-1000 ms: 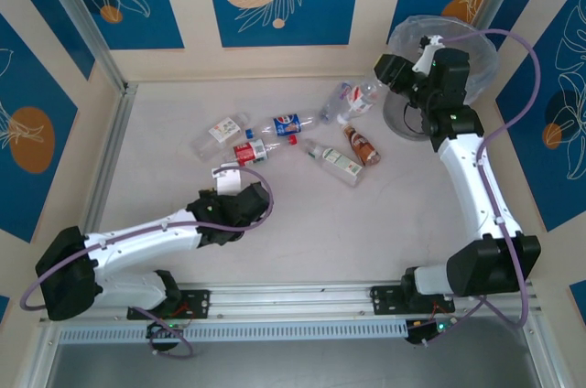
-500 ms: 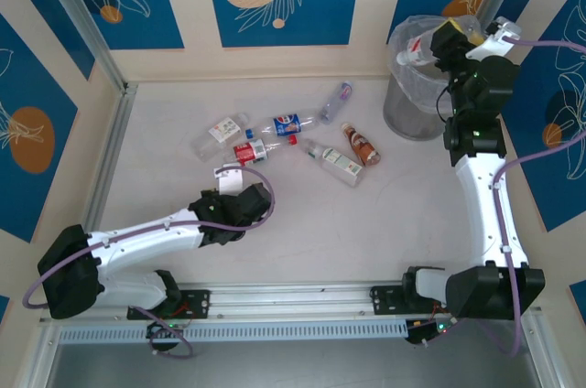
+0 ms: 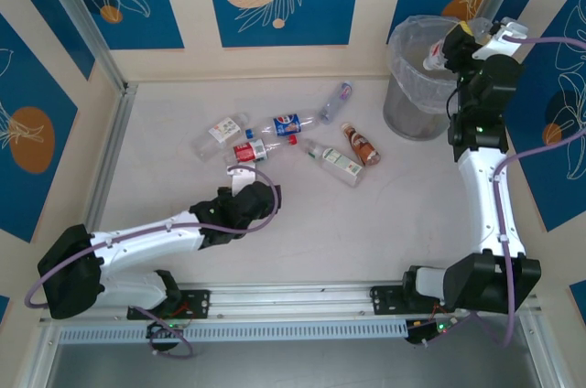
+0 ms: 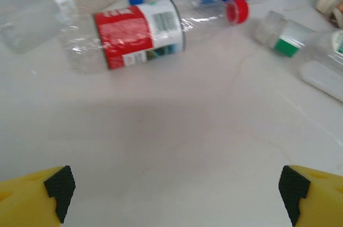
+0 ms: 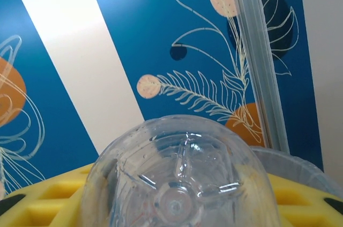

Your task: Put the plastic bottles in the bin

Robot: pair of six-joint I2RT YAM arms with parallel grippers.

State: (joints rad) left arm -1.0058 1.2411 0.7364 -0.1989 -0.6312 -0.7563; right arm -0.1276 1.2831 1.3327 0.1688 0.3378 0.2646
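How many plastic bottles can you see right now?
7. On the table: white-label bottle, red-label bottle, blue-label bottle, farthest bottle, brown bottle, green-label bottle. The right end effector holds the seventh bottle over the bin, whose bag may hide more.

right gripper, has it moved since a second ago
Yes. The right gripper, holding a clear bottle, swung rightward, from left of the bin to over its opening.

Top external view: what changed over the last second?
The right gripper carried its clear bottle from beside the bin up over its opening and still holds it. The left gripper, open, edged rightward, in front of the red-labelled bottle. The other bottles lying on the table stayed put.
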